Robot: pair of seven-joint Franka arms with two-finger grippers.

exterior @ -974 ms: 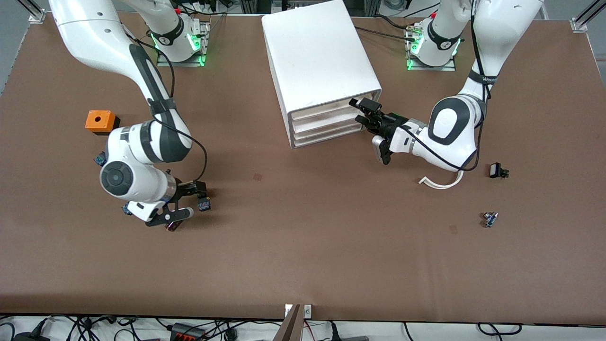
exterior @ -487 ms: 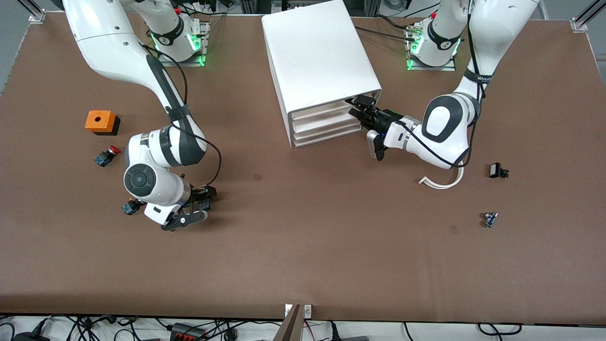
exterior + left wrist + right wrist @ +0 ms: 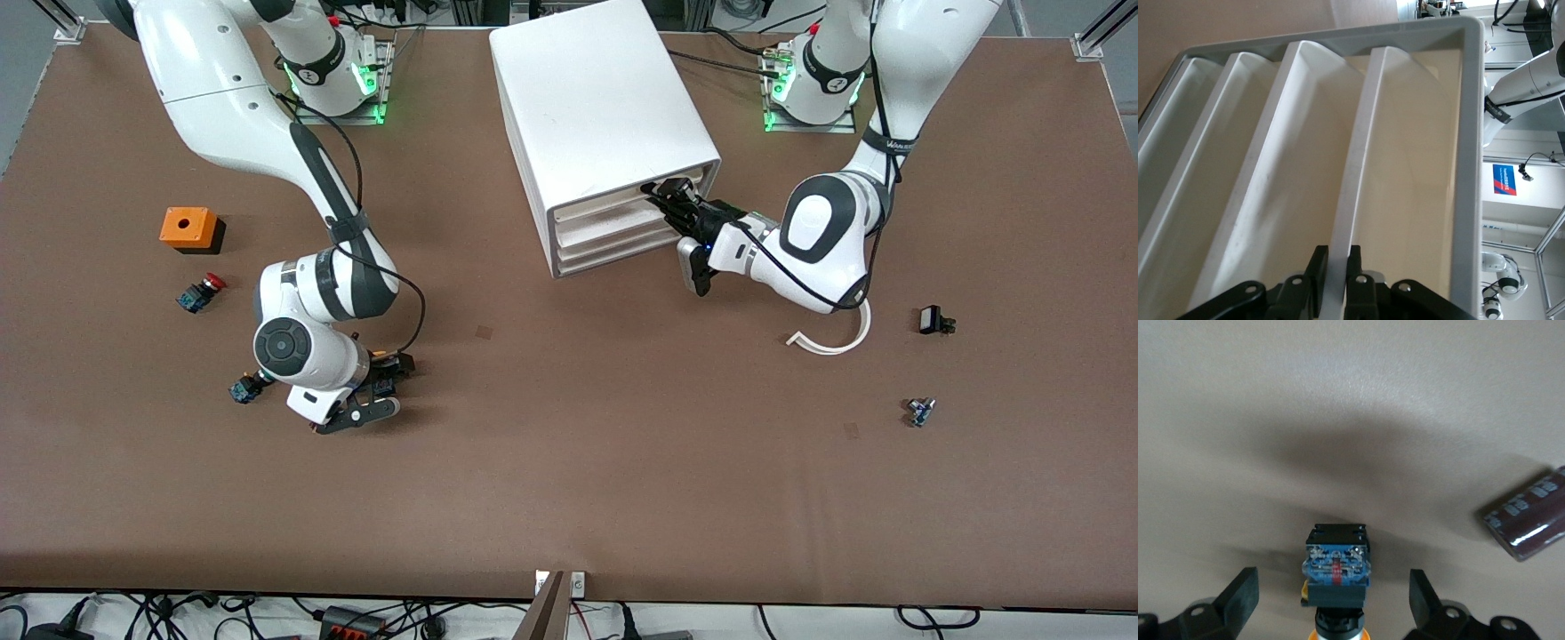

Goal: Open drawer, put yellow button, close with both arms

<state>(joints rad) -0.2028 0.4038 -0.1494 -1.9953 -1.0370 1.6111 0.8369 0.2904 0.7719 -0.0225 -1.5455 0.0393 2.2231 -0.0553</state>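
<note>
The white cabinet (image 3: 596, 98) stands at the middle of the table's robot side, with all four drawers pushed in. My left gripper (image 3: 669, 196) is at the drawer (image 3: 605, 204), the highest one. In the left wrist view my left gripper (image 3: 1335, 267) is shut on that drawer's front lip (image 3: 1355, 167). The yellow button (image 3: 384, 386) lies on its side on the table, toward the right arm's end. My right gripper (image 3: 384, 388) is low over it and open. In the right wrist view the button (image 3: 1336, 570) lies between the fingers (image 3: 1241, 593) without touching them.
An orange box (image 3: 188, 228), a red-capped switch (image 3: 201, 292) and another small switch (image 3: 242, 389) lie toward the right arm's end. A dark brown part (image 3: 1531, 520) lies beside the button. A white curved strip (image 3: 831, 340) and two small parts (image 3: 933, 320) (image 3: 921, 411) lie toward the left arm's end.
My right gripper has slid toward the table's middle and now has the yellow button between its open fingers. My left gripper has moved in to the highest drawer's front lip.
</note>
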